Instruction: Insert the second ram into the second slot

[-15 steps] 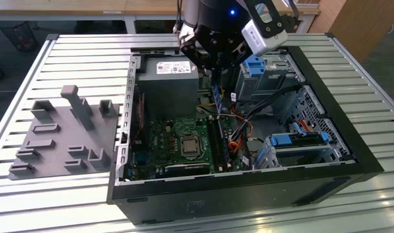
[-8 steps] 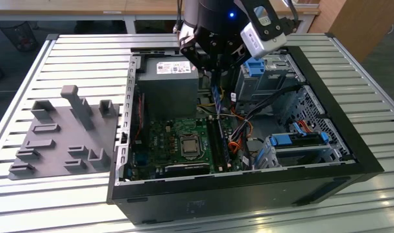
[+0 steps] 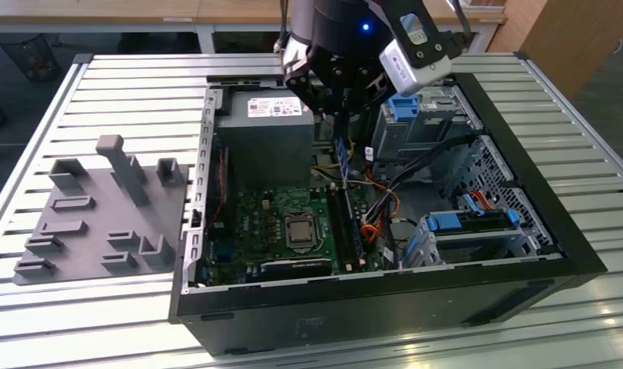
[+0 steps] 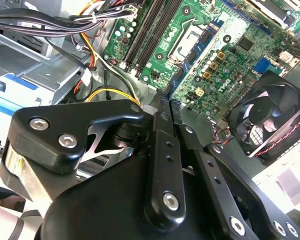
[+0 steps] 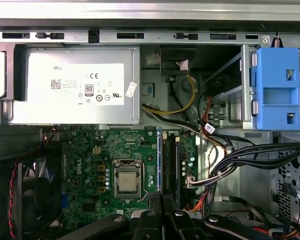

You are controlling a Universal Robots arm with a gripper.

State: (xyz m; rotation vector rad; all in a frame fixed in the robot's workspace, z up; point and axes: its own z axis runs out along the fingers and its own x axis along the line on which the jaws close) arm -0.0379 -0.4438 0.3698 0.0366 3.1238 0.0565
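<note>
My gripper (image 3: 340,114) hangs over the open computer case (image 3: 393,296), above the back part of the motherboard. It is shut on the second ram (image 3: 339,144), a thin blue-green stick that points down from the fingers. In the first wrist view the stick (image 5: 161,165) shows edge-on, ahead of the gripper (image 5: 162,216) and over the long black memory slots (image 5: 176,162). These slots (image 3: 350,223) lie beside the processor socket (image 3: 299,229), well below the stick. In the second wrist view the black fingers (image 4: 160,145) meet over the motherboard, with the slots (image 4: 150,27) beyond them.
A grey power supply (image 3: 265,131) fills the case's back, to the exterior view's left of the gripper. Blue drive brackets (image 3: 403,108) and black cable bundles (image 5: 240,160) crowd the other side. A fan (image 4: 270,115) sits by the board. A grey parts fixture (image 3: 96,223) lies outside the case.
</note>
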